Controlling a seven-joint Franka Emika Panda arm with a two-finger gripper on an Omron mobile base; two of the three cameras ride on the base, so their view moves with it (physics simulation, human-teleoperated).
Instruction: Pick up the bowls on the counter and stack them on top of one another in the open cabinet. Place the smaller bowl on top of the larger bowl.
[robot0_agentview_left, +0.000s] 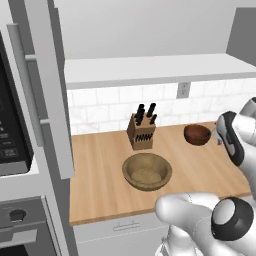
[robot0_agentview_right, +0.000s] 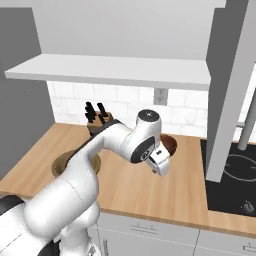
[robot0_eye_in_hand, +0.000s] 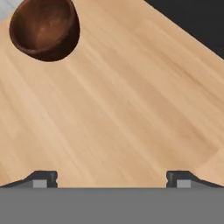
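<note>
Bowls are both on the worktop (robot0_agentview_left: 105, 170), none yet in the open cabinet (robot0_agentview_left: 150, 67). The jaws stand spread wide and empty, their two dark fingertips (robot0_eye_in_hand: 43, 178) hovering over bare wood, with the smaller bowl (robot0_eye_in_hand: 45, 29) off toward the far corner of the hand view and well apart from them. In the left base view that reddish bowl sits near the backsplash just beside the wrist, the larger bowl (robot0_agentview_left: 147, 171) sits nearer the front edge, and the knife block (robot0_agentview_left: 141, 131) stands behind it. Going for the small one first risks the wrong stacking order (the tan bowl belongs underneath). A slanted approach could also nudge the glossy rim and slide it away, and lifting toward the shelf might clip the shelf's front edge.
</note>
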